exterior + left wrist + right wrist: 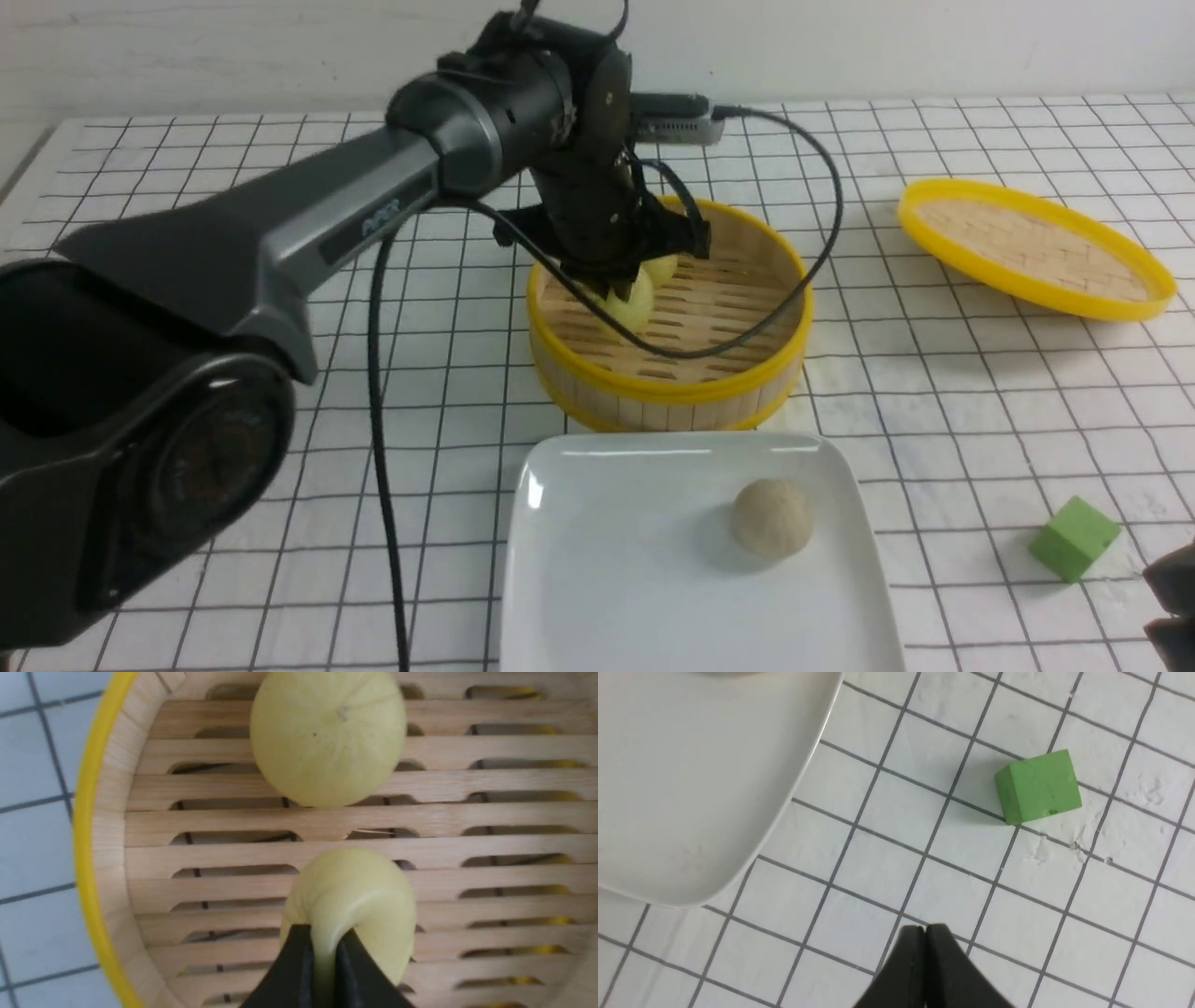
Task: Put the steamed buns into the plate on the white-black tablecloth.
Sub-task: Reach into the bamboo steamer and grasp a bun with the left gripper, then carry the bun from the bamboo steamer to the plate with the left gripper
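Plate [635,579]: large, glossy white, rounded corners, low rim. Three steamed buns: beige-grey bun [773,518], smooth, round, on plate near far rim; two pale yellow-green, in steamer basket. Gripped bun [359,882] is pinched into a fold; other yellow-green bun [329,737] is round, small dimple, just beside it.

Left arm [373,168] reaches forward and inward, left gripper [325,952] pointing down into basket, clamped on gripped bun. Right gripper [925,938] over cloth near plate, fingertips together, holding nothing.

Pale wall [280,56] behind. White-black tablecloth [420,373], thin grid. Yellow-rimmed steamer basket [686,387] just beyond plate; woven lid [1036,247] farther right, tilted. Green cube [1074,539] right of plate.
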### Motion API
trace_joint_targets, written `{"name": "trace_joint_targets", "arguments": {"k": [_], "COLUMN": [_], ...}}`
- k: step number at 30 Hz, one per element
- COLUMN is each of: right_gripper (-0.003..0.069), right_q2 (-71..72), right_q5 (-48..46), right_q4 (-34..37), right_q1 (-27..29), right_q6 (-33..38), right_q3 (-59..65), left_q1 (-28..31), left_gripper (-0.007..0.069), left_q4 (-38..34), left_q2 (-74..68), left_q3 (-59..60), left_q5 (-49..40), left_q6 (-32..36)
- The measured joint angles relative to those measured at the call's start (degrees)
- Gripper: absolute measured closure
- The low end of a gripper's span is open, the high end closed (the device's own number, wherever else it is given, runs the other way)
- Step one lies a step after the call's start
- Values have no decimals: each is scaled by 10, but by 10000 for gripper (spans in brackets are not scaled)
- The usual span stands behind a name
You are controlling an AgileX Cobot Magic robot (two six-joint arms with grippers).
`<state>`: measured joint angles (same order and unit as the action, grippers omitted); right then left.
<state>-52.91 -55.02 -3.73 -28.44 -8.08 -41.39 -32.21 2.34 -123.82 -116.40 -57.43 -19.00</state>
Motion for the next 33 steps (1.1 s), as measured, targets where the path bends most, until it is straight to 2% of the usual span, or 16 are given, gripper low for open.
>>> {"name": "trace_joint_targets", "arguments": {"k": [8, 9, 14, 18, 21, 24, 29, 33], "right_gripper": [646, 646, 641, 636, 633, 631, 630, 630], "right_q2": [0, 0, 1, 1, 1, 1, 1, 1], "right_q5": [-1, -1, -7, -8, -8, -8, -8, -10], "right_q4": [2, 2, 2, 2, 2, 2, 2, 3], "right_q1": [0, 0, 0, 0, 0, 0, 0, 0], "right_q6": [0, 0, 0, -1, -1, -2, -2, -2], "right_q3": [0, 0, 0, 0, 0, 0, 0, 0], "left_q1": [0, 0, -28, -73, -89, -92, -92, -92], "left_gripper": [602, 602, 600, 575, 515, 411, 211, 144], "left_q4": [32, 32, -42, -53, -53, -52, -51, -39], "left_q2": [206, 211, 275, 250, 216, 183, 156, 156], "left_q3": [27, 32, 216, 333, 370, 373, 372, 323], "left_q5": [-129, -130, -133, -47, 34, 71, 81, 59], "left_q6": [3, 4, 23, 24, 16, -2, -19, -18]}}
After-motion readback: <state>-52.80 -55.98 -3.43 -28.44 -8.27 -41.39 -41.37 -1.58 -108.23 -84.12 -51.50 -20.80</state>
